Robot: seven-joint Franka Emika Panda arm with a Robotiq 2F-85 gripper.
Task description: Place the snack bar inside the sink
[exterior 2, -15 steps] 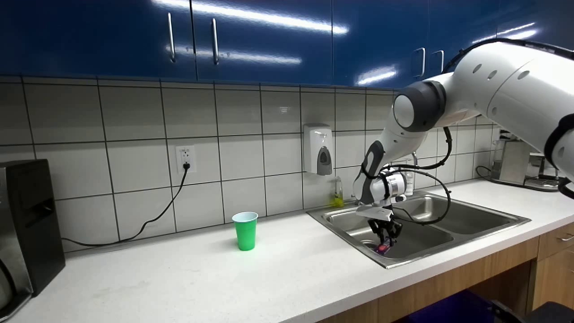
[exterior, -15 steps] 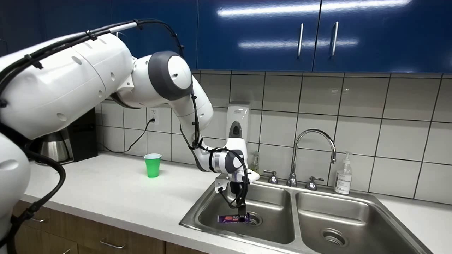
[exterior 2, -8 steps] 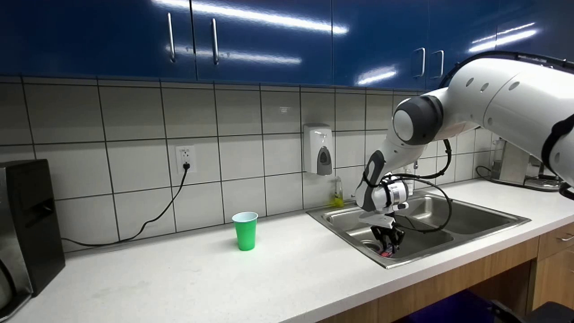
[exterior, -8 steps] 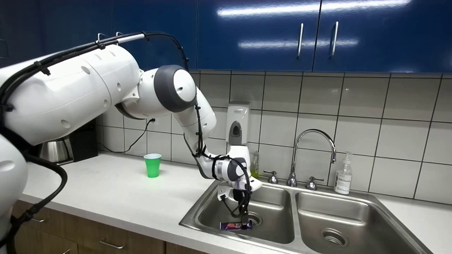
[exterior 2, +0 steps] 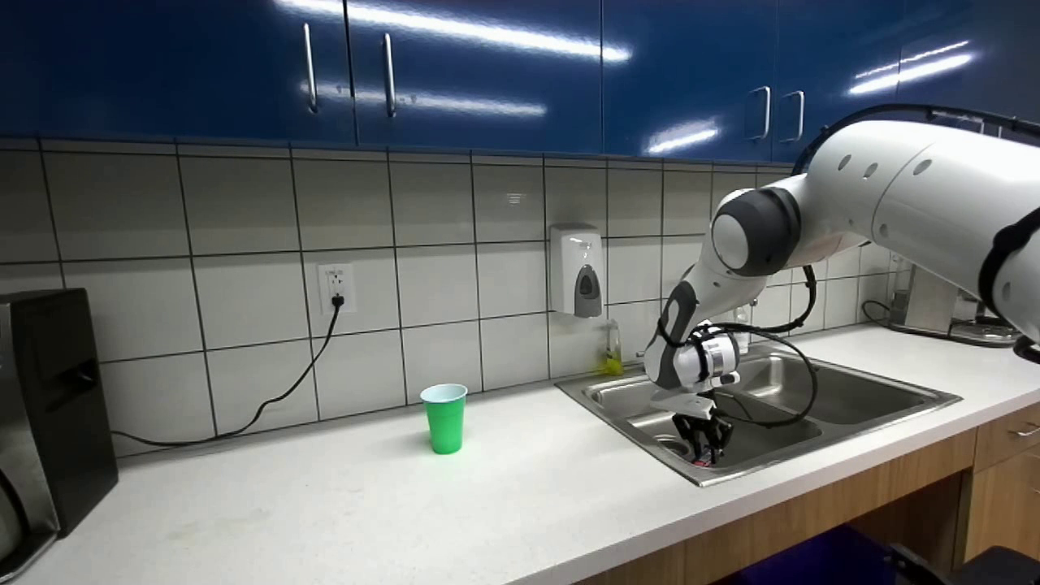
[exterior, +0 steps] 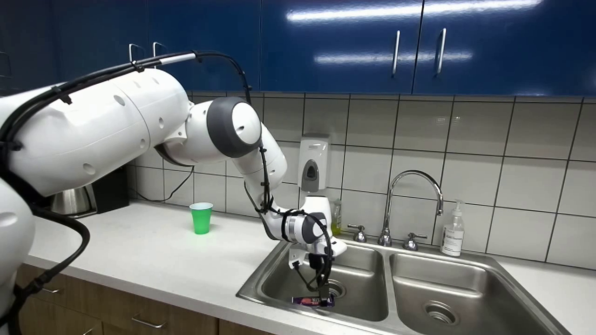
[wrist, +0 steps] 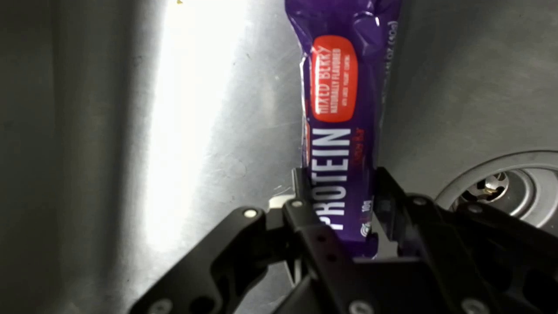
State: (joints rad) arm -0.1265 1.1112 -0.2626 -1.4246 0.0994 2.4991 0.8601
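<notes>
The snack bar (exterior: 307, 301) is a thin purple bar with a red label. It is low in a basin of the steel sink (exterior: 390, 284), close to the drain. In the wrist view the bar (wrist: 335, 131) runs lengthwise from the fingers toward the top edge. My gripper (wrist: 340, 179) has a finger against each side of the bar near one end. In an exterior view the gripper (exterior 2: 707, 455) points down inside the sink (exterior 2: 630, 435) and mostly hides the bar (exterior 2: 704, 462). Whether the bar touches the basin floor I cannot tell.
A green cup (exterior: 201, 218) stands on the counter (exterior: 153, 251). A chrome faucet (exterior: 389, 209), a pump bottle (exterior: 452, 235) and a yellow soap bottle (exterior 2: 613, 353) stand behind the sink. A drain (wrist: 514, 187) lies beside the bar. The basin wall (wrist: 87, 152) is on the other side.
My gripper has moved down deeper into the basin with the bar between its fingers. The arm has lowered, mostly in the first half second. The cup has not moved.
</notes>
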